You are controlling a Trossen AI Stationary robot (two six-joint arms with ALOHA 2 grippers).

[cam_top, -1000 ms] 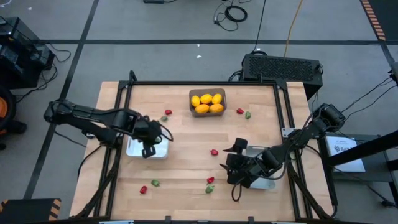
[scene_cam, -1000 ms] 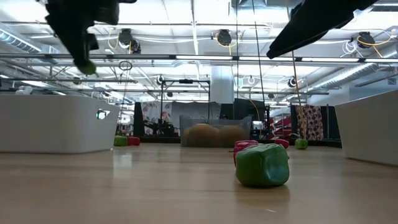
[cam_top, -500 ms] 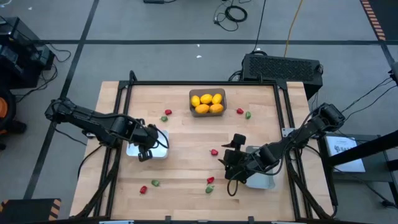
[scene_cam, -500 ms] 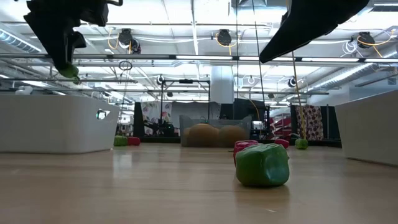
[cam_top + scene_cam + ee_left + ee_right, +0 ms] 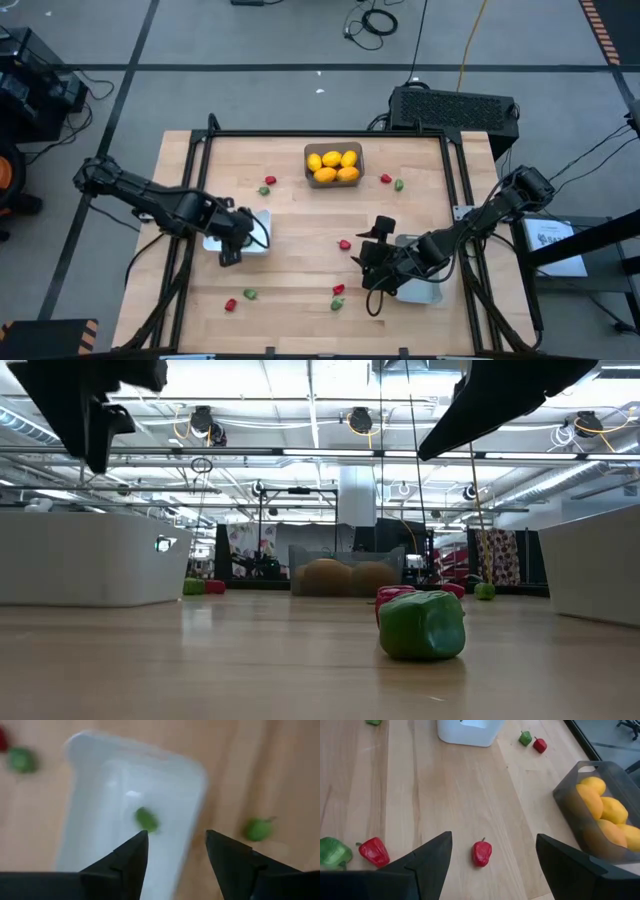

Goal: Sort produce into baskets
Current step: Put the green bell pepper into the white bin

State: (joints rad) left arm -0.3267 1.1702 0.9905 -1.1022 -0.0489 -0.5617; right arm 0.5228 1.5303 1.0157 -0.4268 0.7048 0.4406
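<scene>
A: Nearest to the low camera, a green pepper (image 5: pixel 421 624) lies on the desk (image 5: pixel 300 240) with a red piece just behind it. They look light, hard and smooth, I think, so a piece can slip or roll when the fingers close.

B: Where to take hold?

A: Across the wide middle of the body, not at the thin stem.

B: And the right gripper (image 5: pixel 487 851)?

A: It hangs open and empty above the desk, near the right white basket (image 5: pixel 420 290). A red pepper (image 5: pixel 481 853) lies on the wood just ahead, between its fingers' lines, not touching them. One more red pepper (image 5: pixel 373 851) and a green one (image 5: pixel 333 852) are to one side.

B: The left gripper (image 5: pixel 175 847)?

A: Also open, holding nothing. It is above the left white basket (image 5: pixel 95 785), and one small green piece (image 5: pixel 146 819) sits inside the basket.

B: Farther away?

A: The dark grey basket (image 5: pixel 333 164) at the far edge holds the yellow and orange citrus fruits (image 5: pixel 333 166).
</scene>
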